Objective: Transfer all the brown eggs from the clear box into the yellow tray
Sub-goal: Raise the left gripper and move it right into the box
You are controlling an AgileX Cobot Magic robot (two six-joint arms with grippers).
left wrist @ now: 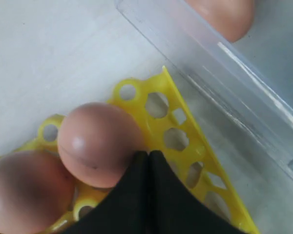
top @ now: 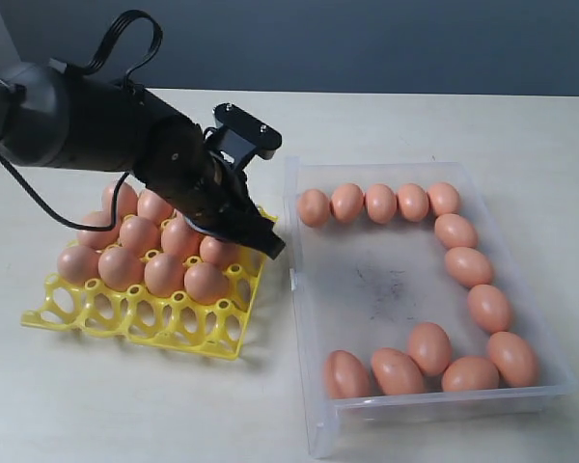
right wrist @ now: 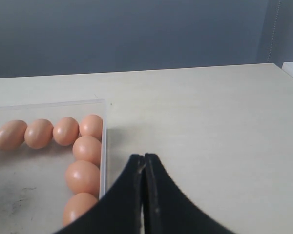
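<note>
Surface (top: pixel 444 125): pale and matte, it carries the box and the tray side by side.
Clear box (top: pixel 434 410): on the right of the exterior view, its scuffed bottom is bare in the middle.
Left arm (top: pixel 87 121): black, it reaches in from the left above the tray, slanting down toward the box.
Yellow tray (top: pixel 135 313): just left of the box, with its front row of cups unfilled.
Left tool (top: pixel 270 246): fingers pressed together with nothing between them. It sits over the tray corner nearest the box, right beside an egg seated there, and I cannot tell whether it touches.
Right tool (right wrist: pixel 144 161): fingers together and empty. It shows only in its own wrist view, near the box's outer wall.
Brown eggs (top: pixel 468 265): thirteen lie in the box along its far, right and near sides. About ten more show seated in the tray's back rows, some partly hidden by the arm.
</note>
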